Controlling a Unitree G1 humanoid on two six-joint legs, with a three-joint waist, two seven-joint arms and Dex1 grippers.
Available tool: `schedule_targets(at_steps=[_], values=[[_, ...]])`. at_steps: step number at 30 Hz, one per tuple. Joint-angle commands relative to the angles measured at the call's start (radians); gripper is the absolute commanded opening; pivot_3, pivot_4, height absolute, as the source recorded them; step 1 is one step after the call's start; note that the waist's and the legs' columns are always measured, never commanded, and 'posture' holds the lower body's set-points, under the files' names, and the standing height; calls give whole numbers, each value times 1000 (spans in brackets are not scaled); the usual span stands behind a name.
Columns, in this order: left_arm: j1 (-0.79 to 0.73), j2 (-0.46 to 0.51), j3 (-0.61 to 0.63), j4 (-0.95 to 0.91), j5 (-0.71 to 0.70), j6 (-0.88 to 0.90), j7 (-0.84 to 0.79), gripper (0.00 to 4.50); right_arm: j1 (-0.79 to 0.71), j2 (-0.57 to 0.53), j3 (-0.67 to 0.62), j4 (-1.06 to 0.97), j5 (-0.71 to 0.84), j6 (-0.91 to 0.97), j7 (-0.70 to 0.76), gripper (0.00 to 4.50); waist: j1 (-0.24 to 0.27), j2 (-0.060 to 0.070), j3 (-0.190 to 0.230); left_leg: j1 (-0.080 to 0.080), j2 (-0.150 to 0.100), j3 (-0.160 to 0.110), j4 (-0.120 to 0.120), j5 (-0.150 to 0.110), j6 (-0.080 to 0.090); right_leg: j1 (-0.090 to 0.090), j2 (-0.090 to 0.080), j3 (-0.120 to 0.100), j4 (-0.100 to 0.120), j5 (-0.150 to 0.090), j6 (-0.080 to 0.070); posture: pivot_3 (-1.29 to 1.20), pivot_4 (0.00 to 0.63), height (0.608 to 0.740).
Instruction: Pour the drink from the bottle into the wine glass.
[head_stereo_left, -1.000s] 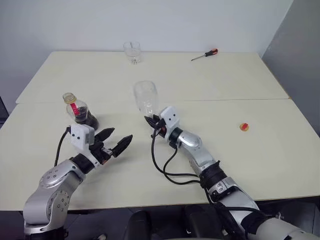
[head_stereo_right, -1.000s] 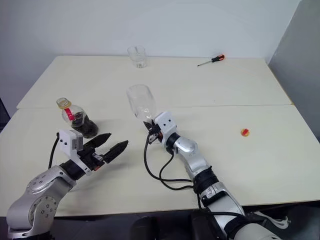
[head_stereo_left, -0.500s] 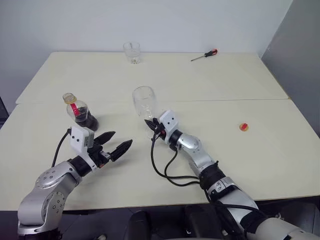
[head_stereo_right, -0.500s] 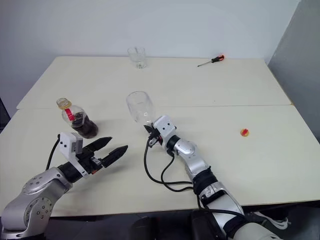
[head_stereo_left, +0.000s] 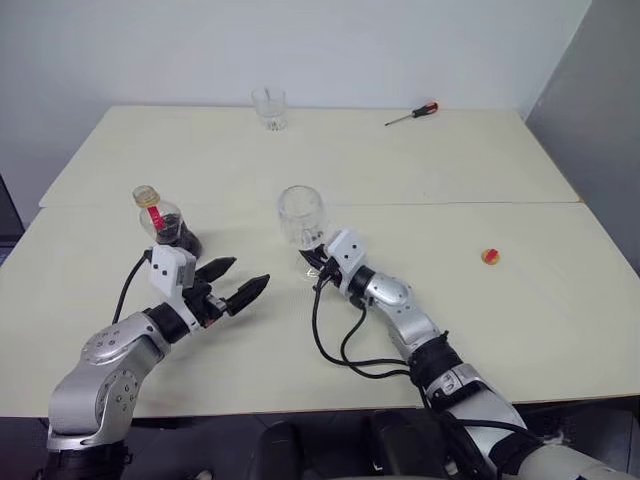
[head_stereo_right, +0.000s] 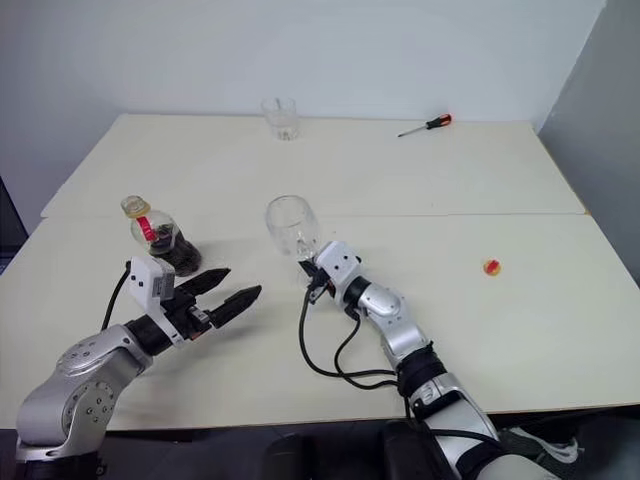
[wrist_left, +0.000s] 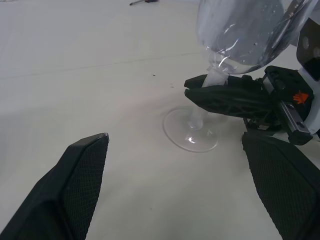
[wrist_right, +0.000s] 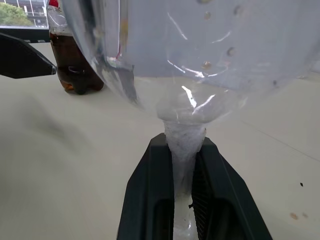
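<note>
The clear wine glass (head_stereo_left: 300, 215) leans slightly near the table's middle, its round foot (wrist_left: 192, 135) resting on the tabletop. My right gripper (head_stereo_left: 314, 262) is shut on its thin stem (wrist_right: 184, 145), just under the empty bowl. The bottle (head_stereo_left: 166, 221) stands at the left, uncapped, with a red neck label, and the dark drink (wrist_right: 75, 70) fills its lower body. Just in front of the bottle and to the glass's left, my left gripper (head_stereo_left: 248, 272) hovers open, with nothing between its fingers (wrist_left: 75, 190).
A short clear tumbler (head_stereo_left: 268, 106) stands at the table's far edge, and a red-handled screwdriver (head_stereo_left: 412, 112) lies at the far right. On the right side rests a small red and yellow bottle cap. A seam runs across the table (head_stereo_left: 450, 160) behind the glass.
My right gripper has lowered the wine glass from a raised tilt to nearly upright, its foot now on the table. The left gripper has stayed open in place.
</note>
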Motion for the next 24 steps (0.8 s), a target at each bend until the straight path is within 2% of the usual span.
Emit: schedule_targets(at_steps=[1,10,11,13,21,22,24], values=[[-4,20,6,-13,5,-14,-18,4500,32,-15,24,3,-26,39,26,191,0,0,0,0,0,0,0,0,0,0,0,0,0,0,0,0,150,740],[-6,26,-1,-19,15,-15,-14,4500,17,-19,11,25,-26,107,31,191,0,-2,-2,0,1,0,0,0,0,0,0,0,0,0,0,0,150,740],[-6,28,-2,-18,20,-18,-16,4500,16,-18,9,23,-26,109,25,931,0,-3,-3,1,1,0,0,0,0,0,0,0,0,0,0,0,150,740],[-6,29,-7,-14,29,-23,-19,4500,14,-16,7,16,-25,116,25,1470,1,-3,-2,0,1,0,0,0,0,0,0,0,0,0,-1,0,150,740],[-9,17,-21,-5,47,-31,-19,4500,24,-24,-9,-52,-28,142,14,4294,0,-4,-3,0,1,0,-1,0,0,0,0,0,0,0,-1,0,150,740],[-10,17,-21,-2,48,-32,-19,4500,27,-26,-10,-65,-28,147,14,4451,0,-4,-3,0,1,0,-1,0,0,0,0,0,0,0,-1,0,150,740],[-9,20,-22,3,50,-37,-21,4500,38,-36,-8,-102,-29,159,21,4451,0,-4,-3,0,1,0,-1,0,0,-1,0,0,0,0,-1,0,150,740]])
